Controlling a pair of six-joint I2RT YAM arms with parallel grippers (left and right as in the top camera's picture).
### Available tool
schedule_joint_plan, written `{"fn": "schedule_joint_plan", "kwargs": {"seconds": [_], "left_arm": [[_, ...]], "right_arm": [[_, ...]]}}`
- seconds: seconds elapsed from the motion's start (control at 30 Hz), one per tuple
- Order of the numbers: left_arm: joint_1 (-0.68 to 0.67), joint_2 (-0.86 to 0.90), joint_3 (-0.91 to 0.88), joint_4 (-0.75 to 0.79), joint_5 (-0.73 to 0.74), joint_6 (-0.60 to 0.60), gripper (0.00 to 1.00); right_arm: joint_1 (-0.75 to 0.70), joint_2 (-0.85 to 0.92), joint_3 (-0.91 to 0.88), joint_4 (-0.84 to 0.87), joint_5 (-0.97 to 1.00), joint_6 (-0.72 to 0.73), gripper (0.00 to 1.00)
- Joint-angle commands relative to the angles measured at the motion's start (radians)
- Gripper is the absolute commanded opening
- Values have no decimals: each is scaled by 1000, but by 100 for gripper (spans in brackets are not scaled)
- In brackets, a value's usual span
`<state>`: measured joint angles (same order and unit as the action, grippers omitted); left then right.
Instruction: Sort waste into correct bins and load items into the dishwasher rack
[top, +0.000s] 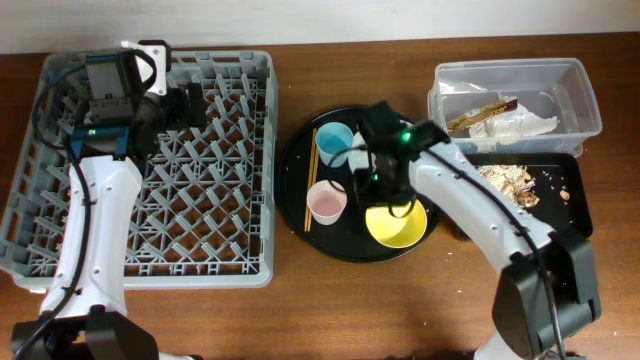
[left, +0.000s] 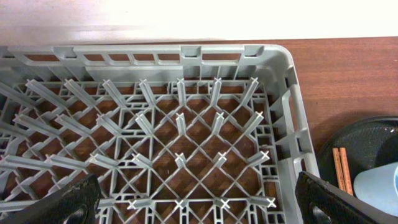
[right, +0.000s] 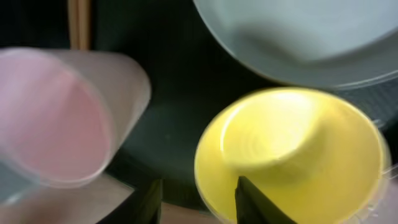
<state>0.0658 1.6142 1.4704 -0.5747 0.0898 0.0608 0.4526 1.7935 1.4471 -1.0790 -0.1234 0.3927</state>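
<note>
The grey dishwasher rack (top: 150, 230) fills the left side and holds nothing; it also shows in the left wrist view (left: 186, 56). My left gripper (top: 200, 100) (left: 199, 208) hangs open and empty over the rack's far right part. On the round black tray stand a light-blue cup (top: 335, 142) (left: 380, 186), a pink cup (top: 326, 202) (right: 50, 118), a yellow bowl (top: 397, 228) (right: 292, 149) and the chopsticks (top: 312, 175) (left: 342, 169). My right gripper (top: 383, 188) (right: 199, 202) is open, its fingers astride the bowl's left rim. The pale plate (right: 298, 37) lies beside the bowl.
The round black tray (top: 300, 215) sits in the middle. The clear tub (top: 575, 85) at the far right holds white napkins and a brown wrapper (top: 480, 115). The shallow black tray (top: 565, 205) below it holds noodle scraps (top: 510, 180). Bare wooden table lies in front.
</note>
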Motion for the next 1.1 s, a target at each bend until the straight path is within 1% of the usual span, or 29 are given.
{"fn": "schedule_joint_plan", "kwargs": {"seconds": [0.0, 0.07, 0.13, 0.27, 0.33, 0.53, 0.57, 0.67, 0.73, 0.77, 0.8, 0.83, 0.87, 0.93, 1.0, 1.03, 1.07], "left_arm": [[3, 5, 19, 4, -3, 13, 100], [3, 5, 19, 4, -3, 13, 100], [3, 5, 19, 4, -3, 13, 100], [3, 5, 19, 4, -3, 13, 100], [3, 5, 19, 4, -3, 13, 100], [3, 5, 19, 5, 1, 12, 100], [3, 5, 19, 1, 24, 12, 100], [3, 5, 19, -22, 107, 12, 100], [3, 5, 19, -21, 150, 12, 100], [3, 5, 19, -21, 169, 12, 100], [3, 5, 19, -22, 191, 12, 100], [2, 5, 19, -22, 214, 12, 100], [2, 5, 19, -22, 272, 12, 100], [3, 5, 19, -22, 315, 12, 100], [3, 5, 19, -24, 332, -45, 100], [3, 5, 19, -23, 383, -50, 100], [3, 5, 19, -13, 504, -50, 100]], "right_arm": [[4, -9, 180, -45, -3, 5, 45], [6, -8, 221, -20, -4, 5, 54], [7, 5, 219, -10, -6, 6, 56], [9, 82, 214, -17, -92, 5, 56], [20, 116, 214, -27, -136, -18, 56], [65, 167, 207, -59, -131, -18, 55], [65, 179, 198, -60, -119, -18, 52], [64, 197, 150, -50, -104, -18, 49], [64, 198, 126, -30, -104, -18, 42], [64, 198, 126, -23, -103, -18, 36], [64, 198, 126, -12, -101, -18, 25], [64, 198, 126, -3, -101, -17, 15], [64, 198, 127, 6, -101, -17, 4], [60, 197, 131, 8, -108, -17, 4], [37, 179, 163, -14, -165, -19, 4], [16, 157, 178, -30, -190, -22, 4], [-18, 119, 194, -41, -236, -46, 4]]}}
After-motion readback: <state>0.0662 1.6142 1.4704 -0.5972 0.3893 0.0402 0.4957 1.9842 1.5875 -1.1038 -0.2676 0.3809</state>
